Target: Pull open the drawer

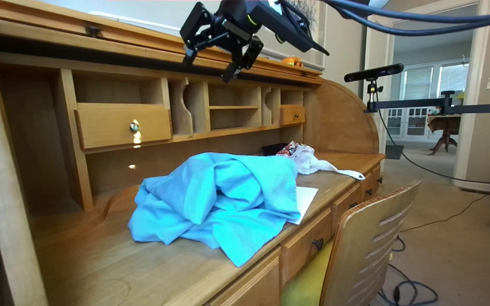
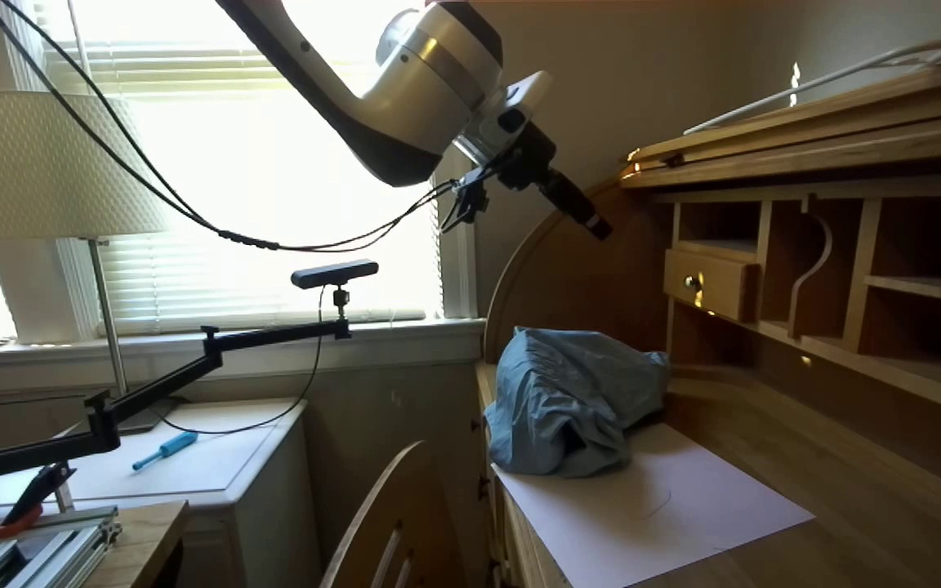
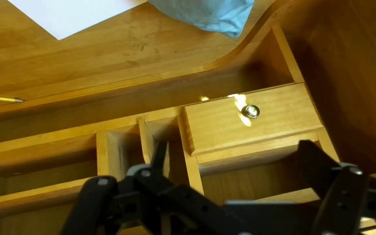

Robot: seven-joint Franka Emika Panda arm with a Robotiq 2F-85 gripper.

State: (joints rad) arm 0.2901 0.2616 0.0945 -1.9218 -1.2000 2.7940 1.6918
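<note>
The drawer is a wide light-oak front with a round brass knob at its centre. It shows in both exterior views and in the wrist view. Its front stands slightly proud of the frame and looks shut. The knob also shows in the wrist view, with a bright sun patch beside it. My gripper is open and empty, high in front of the desk and apart from the drawer. In the wrist view its fingers are spread wide, with the knob beyond and between them.
A crumpled blue cloth and white paper lie on the desktop. A pencil lies near the back. The desk's upper ledge overhangs the cubbies. A narrow little drawer is farther along. A chair stands in front.
</note>
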